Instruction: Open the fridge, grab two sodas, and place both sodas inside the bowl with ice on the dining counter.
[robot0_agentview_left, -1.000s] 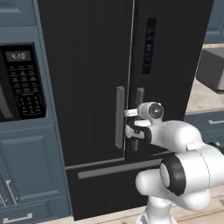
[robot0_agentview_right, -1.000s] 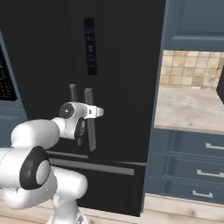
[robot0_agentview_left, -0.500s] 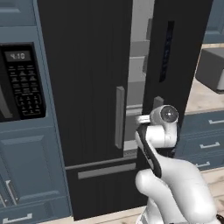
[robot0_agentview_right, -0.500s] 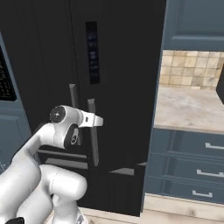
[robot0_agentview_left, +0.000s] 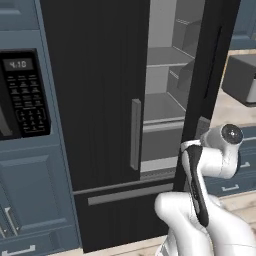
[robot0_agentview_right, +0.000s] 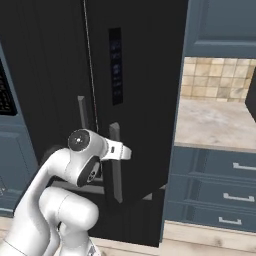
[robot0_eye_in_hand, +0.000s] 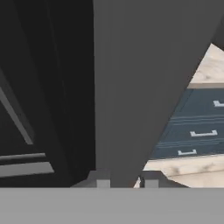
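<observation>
The black fridge (robot0_agentview_left: 100, 75) stands with its left door closed and its right door (robot0_agentview_left: 210, 60) swung partly out. Grey shelves (robot0_agentview_left: 165, 107) show in the gap, with no cans visible on them. My gripper (robot0_agentview_right: 122, 151) is shut on the right door's grey vertical handle (robot0_agentview_right: 116, 175). In the hand view that handle (robot0_eye_in_hand: 131, 87) runs up the middle, between my gripper's (robot0_eye_in_hand: 127, 183) two fingertips. The sodas, the bowl and the dining counter are out of view.
A microwave (robot0_agentview_left: 22, 92) sits in the blue-grey cabinet left of the fridge. On the right is a beige wall counter (robot0_agentview_right: 215, 122) over drawers (robot0_agentview_right: 220, 185), close to the open door's edge. The fridge's lower drawer (robot0_agentview_left: 125, 195) is closed.
The right door has swung further out with my hand on its handle. More of the grey interior shows. My arm has drawn back towards the base.
</observation>
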